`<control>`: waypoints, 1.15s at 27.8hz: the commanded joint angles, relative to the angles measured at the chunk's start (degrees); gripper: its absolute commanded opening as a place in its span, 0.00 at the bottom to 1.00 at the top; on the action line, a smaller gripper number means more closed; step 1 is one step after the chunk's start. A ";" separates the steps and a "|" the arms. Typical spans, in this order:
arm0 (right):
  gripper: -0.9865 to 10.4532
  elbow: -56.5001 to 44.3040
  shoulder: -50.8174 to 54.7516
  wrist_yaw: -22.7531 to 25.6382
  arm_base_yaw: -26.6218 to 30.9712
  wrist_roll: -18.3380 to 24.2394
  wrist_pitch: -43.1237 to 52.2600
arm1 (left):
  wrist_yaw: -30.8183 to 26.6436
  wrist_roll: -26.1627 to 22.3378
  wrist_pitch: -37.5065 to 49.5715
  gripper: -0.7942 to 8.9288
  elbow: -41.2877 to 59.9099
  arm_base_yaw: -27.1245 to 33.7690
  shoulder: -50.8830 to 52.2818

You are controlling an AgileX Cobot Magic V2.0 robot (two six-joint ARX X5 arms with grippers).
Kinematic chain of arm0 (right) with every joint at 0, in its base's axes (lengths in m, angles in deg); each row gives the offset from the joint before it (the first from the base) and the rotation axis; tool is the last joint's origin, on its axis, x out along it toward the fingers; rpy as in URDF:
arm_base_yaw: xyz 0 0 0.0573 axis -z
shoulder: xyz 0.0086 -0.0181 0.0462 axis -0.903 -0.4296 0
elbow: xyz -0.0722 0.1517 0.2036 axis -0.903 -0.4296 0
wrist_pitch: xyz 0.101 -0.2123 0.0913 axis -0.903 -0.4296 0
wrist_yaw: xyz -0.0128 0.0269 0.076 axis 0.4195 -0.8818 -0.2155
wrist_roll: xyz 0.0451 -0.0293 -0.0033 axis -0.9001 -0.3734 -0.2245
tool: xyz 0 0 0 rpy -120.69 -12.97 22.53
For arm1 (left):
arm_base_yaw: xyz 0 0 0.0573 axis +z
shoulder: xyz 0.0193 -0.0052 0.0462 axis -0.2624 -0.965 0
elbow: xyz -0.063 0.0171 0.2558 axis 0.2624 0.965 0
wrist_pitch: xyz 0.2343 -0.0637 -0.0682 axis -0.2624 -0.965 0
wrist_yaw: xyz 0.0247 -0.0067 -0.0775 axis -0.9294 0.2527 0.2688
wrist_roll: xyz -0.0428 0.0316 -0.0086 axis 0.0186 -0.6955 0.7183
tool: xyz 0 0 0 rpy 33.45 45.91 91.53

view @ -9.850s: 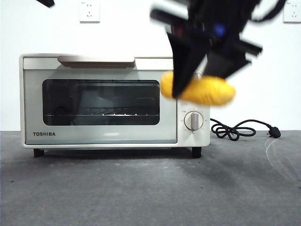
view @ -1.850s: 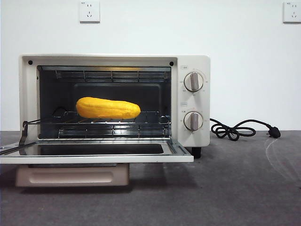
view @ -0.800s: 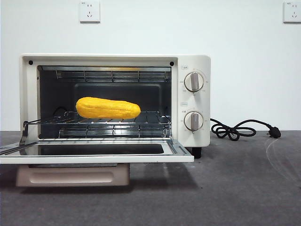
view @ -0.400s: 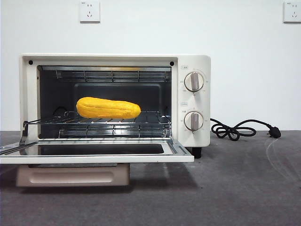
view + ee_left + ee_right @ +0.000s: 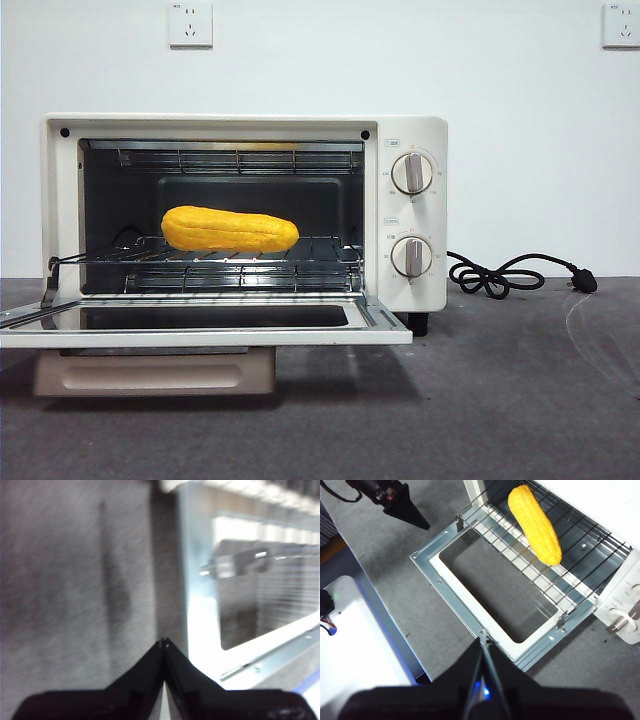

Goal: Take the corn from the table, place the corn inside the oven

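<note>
The corn [image 5: 230, 230] lies lengthwise on the wire rack [image 5: 320, 250] inside the cream-white oven [image 5: 405, 130], near the rack's middle. The oven door [image 5: 200, 335] hangs fully open, flat over the table [image 5: 500, 400]. No gripper shows in the front view. In the right wrist view my right gripper [image 5: 482, 636] is shut and empty, raised over the door's front edge, with the corn [image 5: 535, 524] beyond it. My left gripper [image 5: 163, 642] is also shut and empty, above the table beside the door's side edge, and shows as a black tip [image 5: 425, 526] in the right wrist view.
Two round knobs [image 5: 412, 173] sit on the oven's right panel. A black cord [image 5: 500, 275] with its plug lies on the table right of the oven. A white platform with a blue edge [image 5: 360, 640] borders the table near my right arm.
Compared with 8.7 s ago, the door now stands open, the corn rests on the rack, and the arm that held it has left the front view. Nothing in the front view moved in the last second.
</note>
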 commanded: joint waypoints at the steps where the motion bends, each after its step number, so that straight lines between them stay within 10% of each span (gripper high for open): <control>1: 0.07 0.11 0.00 -0.24 0.02 1.07 0.46 | -0.59 0.96 0.44 0.07 0.59 0.04 -1.20; 32: 0.07 0.11 0.00 -0.46 0.02 0.55 2.14 | 5.46 1.18 -0.61 0.07 0.59 -6.64 -4.37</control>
